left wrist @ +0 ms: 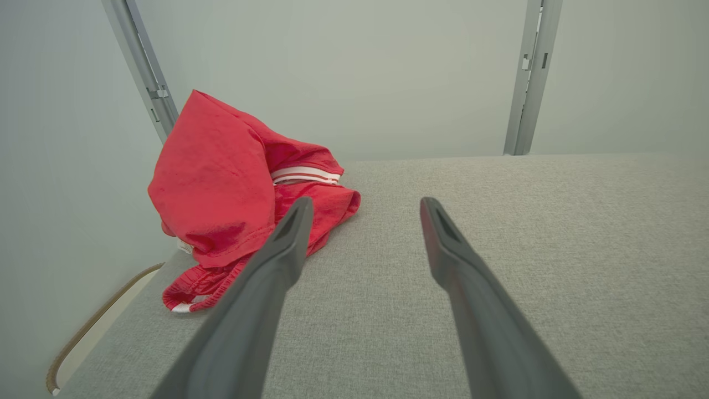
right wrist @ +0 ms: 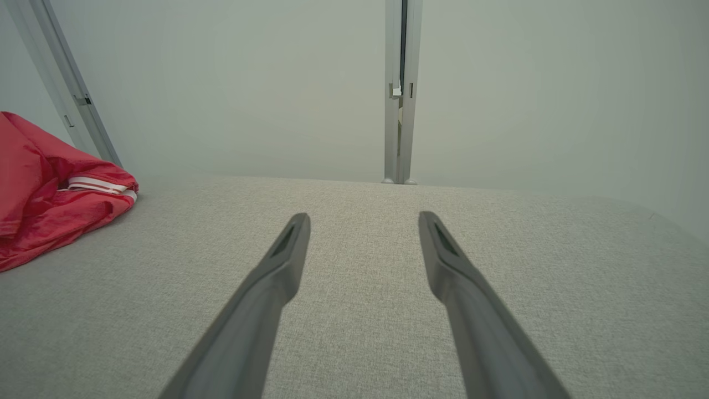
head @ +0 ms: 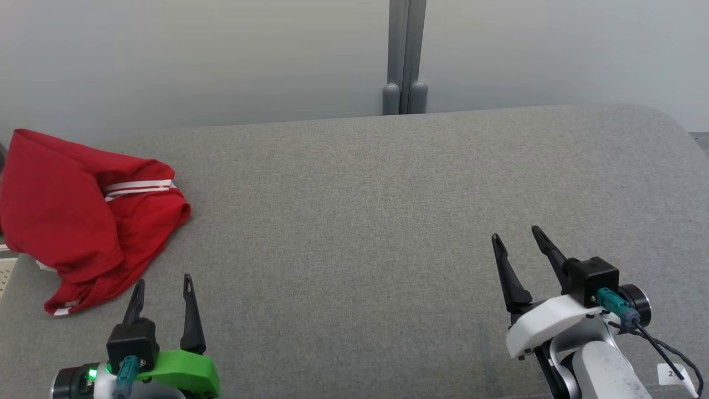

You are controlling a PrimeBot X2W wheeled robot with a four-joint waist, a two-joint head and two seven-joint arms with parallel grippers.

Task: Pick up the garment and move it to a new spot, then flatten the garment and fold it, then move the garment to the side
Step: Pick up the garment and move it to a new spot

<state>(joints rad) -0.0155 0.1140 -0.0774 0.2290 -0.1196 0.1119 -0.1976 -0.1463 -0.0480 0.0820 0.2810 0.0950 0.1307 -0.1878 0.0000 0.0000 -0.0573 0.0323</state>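
Observation:
A crumpled red garment point(head: 72, 216) with white stripes lies at the far left of the grey fabric table point(head: 388, 221), partly over its left edge. In the left wrist view the garment point(left wrist: 221, 188) sits ahead and to the left, and in the right wrist view the garment point(right wrist: 50, 188) lies at the left edge. My left gripper point(head: 163, 282) stands open just right of the garment's near hem, apart from it, with nothing between its fingers point(left wrist: 288, 238). At the lower right my right gripper point(head: 518, 235) is open and empty, far from the cloth.
A pale wall runs behind the table, with a grey upright post point(head: 405, 55) at the middle of the far edge. Another slanted post point(left wrist: 144, 72) stands behind the garment. The table's corners are rounded, and a pale basket shows past its left edge point(left wrist: 94, 327).

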